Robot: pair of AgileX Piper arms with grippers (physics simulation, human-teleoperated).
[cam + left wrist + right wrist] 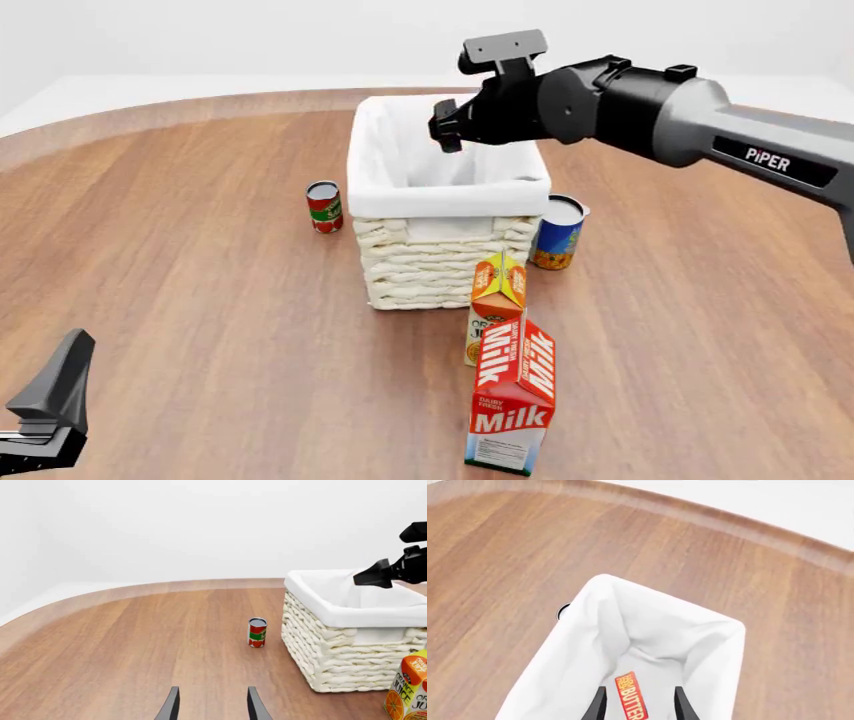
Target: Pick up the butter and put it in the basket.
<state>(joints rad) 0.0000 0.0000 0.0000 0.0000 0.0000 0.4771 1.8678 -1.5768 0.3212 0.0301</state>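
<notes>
Butter [632,696] lies on the white lining at the bottom of the basket [447,255], seen between the right fingers [639,703] — they stand apart, not touching it. That arm hangs over the basket's open top. The left fingers [212,705] are also apart, holding nothing, low over the tabletop [187,300]. A red can [324,206] stands just beside the basket, a blue can [558,232] on its other side; juice carton [497,305] and milk carton [514,395] stand in front.
</notes>
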